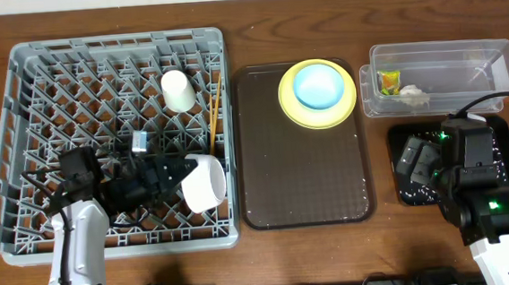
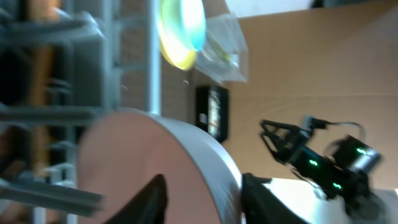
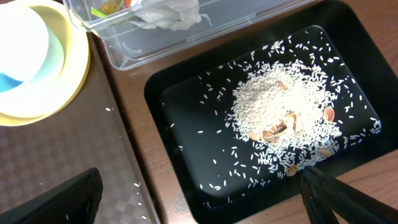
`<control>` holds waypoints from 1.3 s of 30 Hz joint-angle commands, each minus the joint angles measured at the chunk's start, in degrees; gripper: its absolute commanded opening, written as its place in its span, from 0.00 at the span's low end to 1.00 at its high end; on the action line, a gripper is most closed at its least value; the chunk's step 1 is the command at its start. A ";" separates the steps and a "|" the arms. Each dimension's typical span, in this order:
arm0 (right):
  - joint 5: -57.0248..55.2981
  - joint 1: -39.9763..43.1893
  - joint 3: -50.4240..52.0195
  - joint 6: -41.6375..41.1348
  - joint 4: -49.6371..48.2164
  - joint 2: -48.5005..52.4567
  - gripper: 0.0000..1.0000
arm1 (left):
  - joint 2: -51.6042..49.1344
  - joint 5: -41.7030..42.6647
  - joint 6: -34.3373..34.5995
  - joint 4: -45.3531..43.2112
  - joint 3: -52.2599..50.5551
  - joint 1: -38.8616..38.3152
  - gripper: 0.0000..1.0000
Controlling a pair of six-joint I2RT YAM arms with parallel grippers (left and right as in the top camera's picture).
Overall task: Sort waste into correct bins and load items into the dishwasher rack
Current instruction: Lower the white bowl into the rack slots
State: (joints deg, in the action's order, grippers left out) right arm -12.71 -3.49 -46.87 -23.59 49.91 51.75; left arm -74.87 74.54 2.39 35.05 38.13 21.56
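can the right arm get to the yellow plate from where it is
Probably yes: the right fingers hang open over the black tray, and the yellow plate lies on the brown tray just beside, with nothing between them.

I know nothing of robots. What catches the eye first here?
The big grey rack fills the left, with the left gripper at a white bowl inside it. In the middle, a yellow plate holding a blue dish sits on the brown tray; at right, rice lies scattered in a black tray.
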 commanded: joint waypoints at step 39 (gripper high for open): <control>-0.76 0.31 -0.26 0.52 0.04 0.00 0.99 | 25.27 -45.99 6.01 25.03 11.76 -0.50 0.14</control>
State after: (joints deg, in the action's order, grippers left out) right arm -12.71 -3.49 -46.87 -23.59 49.91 51.75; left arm -51.22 33.08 10.11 58.43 48.69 22.20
